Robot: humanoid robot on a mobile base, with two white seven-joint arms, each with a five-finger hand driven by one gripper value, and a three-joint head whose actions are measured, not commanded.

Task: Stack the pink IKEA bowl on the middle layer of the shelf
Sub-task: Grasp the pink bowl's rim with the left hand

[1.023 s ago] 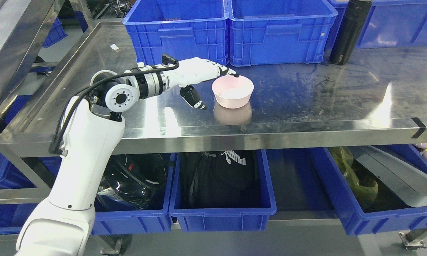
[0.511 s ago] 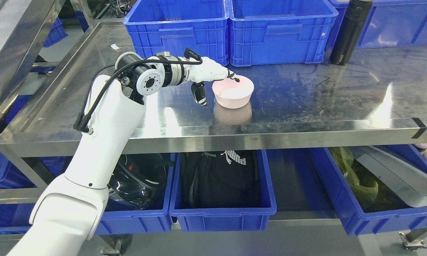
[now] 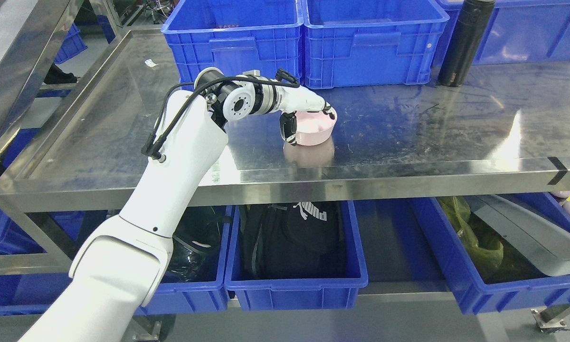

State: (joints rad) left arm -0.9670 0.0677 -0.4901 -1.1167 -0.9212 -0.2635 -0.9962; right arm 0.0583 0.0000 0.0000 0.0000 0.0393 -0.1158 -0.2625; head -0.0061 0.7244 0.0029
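A single pink bowl (image 3: 315, 136) stands on the steel middle shelf (image 3: 408, 137), near its front edge and left of centre. My left hand (image 3: 311, 125) reaches in from the left and lies over the bowl. Its fingers (image 3: 324, 108) curl across the rim into the bowl, and the thumb (image 3: 289, 133) presses against the bowl's outer left wall. The bowl rests on the shelf surface. The hand hides much of the bowl's inside. The right arm is out of view.
Two blue crates (image 3: 237, 42) (image 3: 370, 42) stand just behind the bowl. A black bottle (image 3: 463, 42) stands at the back right. Blue bins (image 3: 294, 285) sit on the layer below. A raised steel lip runs along the shelf's left side.
My left arm has swung right and forward. The hand went from hovering at the bowl's left rim to closing over it, thumb now against the outer wall. The bowl has stayed put.
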